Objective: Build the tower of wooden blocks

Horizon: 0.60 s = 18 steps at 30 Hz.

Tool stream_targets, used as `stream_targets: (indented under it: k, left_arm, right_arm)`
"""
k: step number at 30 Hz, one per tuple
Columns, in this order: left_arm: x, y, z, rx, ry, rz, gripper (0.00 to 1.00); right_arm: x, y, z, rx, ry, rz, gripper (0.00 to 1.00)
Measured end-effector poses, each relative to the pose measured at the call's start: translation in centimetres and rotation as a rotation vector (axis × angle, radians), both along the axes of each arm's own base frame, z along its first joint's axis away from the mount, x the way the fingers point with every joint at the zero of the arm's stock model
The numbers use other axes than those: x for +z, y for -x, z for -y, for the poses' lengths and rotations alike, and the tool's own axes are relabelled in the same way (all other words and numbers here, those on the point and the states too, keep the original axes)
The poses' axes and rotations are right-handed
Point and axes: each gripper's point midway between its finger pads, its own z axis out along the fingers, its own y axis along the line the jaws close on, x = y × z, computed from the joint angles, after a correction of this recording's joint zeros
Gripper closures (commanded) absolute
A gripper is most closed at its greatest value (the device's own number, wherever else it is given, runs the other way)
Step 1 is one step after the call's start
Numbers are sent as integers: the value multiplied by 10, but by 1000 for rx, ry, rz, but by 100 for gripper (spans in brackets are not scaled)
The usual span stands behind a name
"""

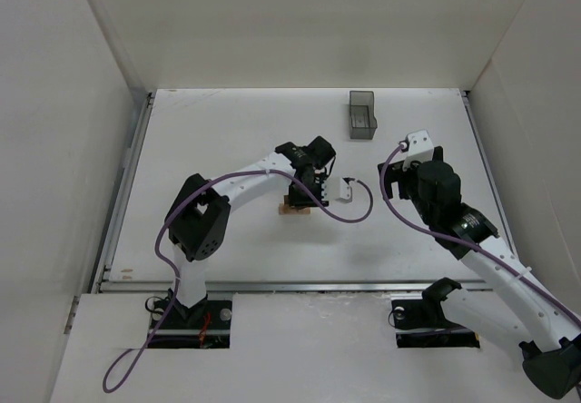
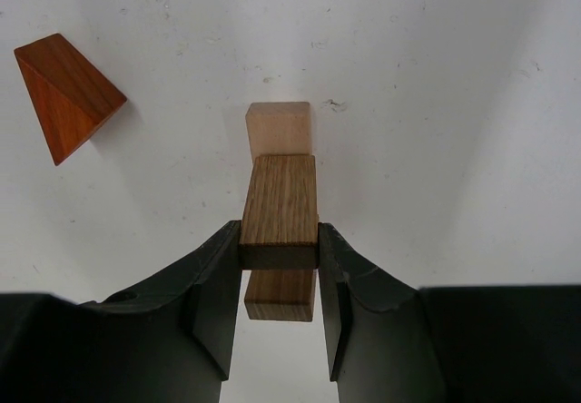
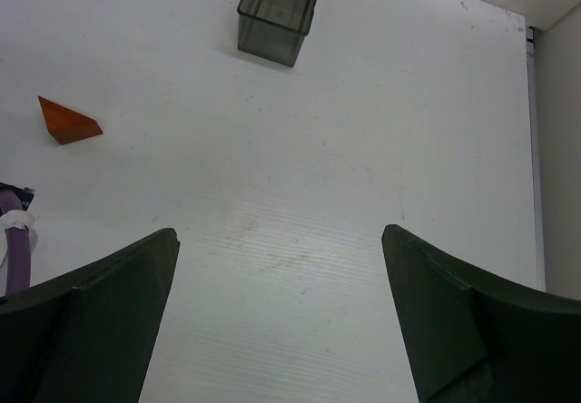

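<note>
The left gripper [image 2: 279,240] is pinching a brown wooden block [image 2: 279,199] directly above a second brown block [image 2: 280,298], with a pale block [image 2: 278,129] just beyond and the orange triangular piece [image 2: 65,94] lying well apart. The right gripper [image 3: 280,312] is hanging spread wide and empty. If the held block is sitting skewed at release, it is probably going to slide off and scatter the others.

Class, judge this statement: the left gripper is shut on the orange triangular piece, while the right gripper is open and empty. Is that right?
Not quite. The left gripper is shut on a brown wooden block, not the orange triangular piece, which lies free on the table, as the left wrist view shows. The right gripper is indeed open and empty.
</note>
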Motion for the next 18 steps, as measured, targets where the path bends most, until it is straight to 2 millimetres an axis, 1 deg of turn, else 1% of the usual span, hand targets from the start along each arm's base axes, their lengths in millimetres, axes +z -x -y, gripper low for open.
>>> stream_targets:
  k: [18]
  left_arm:
    - [-1,-2,1,6,0,8,100]
  right_arm:
    - [-2,-1,0,0,3,-5,1]
